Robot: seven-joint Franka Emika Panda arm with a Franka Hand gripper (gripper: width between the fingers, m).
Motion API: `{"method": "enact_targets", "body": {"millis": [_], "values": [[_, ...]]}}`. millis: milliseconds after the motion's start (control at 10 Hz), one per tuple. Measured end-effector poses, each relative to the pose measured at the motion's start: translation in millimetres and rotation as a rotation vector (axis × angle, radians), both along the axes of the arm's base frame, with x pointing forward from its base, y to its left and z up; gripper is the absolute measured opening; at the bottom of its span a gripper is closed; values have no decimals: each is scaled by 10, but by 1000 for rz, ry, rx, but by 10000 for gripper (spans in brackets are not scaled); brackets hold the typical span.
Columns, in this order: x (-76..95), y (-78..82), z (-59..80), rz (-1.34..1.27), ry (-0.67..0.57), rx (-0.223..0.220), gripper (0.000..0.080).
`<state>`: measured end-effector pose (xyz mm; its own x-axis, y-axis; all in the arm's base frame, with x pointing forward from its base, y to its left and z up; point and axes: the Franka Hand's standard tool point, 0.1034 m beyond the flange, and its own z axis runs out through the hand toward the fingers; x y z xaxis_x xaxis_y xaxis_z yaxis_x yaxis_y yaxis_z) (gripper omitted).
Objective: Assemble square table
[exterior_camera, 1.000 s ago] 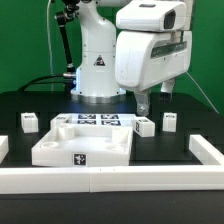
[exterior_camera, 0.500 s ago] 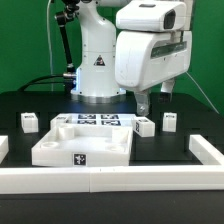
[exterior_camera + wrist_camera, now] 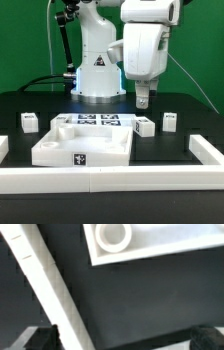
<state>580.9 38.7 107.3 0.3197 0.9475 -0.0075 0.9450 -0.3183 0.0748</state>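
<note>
The square tabletop (image 3: 80,146), a white slab with a raised rim and a tag on its front wall, lies on the black table at the exterior view's left. Four short white legs stand apart: two (image 3: 29,122) at the left, two (image 3: 144,126) (image 3: 170,121) at the right. My gripper (image 3: 143,100) hangs above the table behind the right-hand legs, open and empty. In the wrist view its dark fingertips (image 3: 205,336) stand wide apart around my gripper's middle (image 3: 118,339), over bare black table. A tabletop corner with a round hole (image 3: 140,241) shows there.
The marker board (image 3: 96,121) lies flat behind the tabletop. A long white border bar (image 3: 110,178) runs along the front, with side pieces at the right (image 3: 206,150) and left. The bar crosses the wrist view (image 3: 45,286) diagonally. The robot base (image 3: 97,70) stands behind.
The hand has turned about its vertical axis and shifted slightly toward the exterior view's left, so it looks narrower. The fingertips stay at about the same spot. The parts have not moved.
</note>
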Motion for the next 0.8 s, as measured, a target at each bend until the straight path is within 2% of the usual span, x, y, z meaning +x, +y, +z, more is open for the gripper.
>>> {"method": "enact_targets", "body": {"millis": [400, 600, 800], "values": [[-7, -5, -14, 12, -3, 0, 650], [-297, -146, -140, 97, -9, -1, 650], [-457, -362, -230, 123, 10, -3, 650]]}}
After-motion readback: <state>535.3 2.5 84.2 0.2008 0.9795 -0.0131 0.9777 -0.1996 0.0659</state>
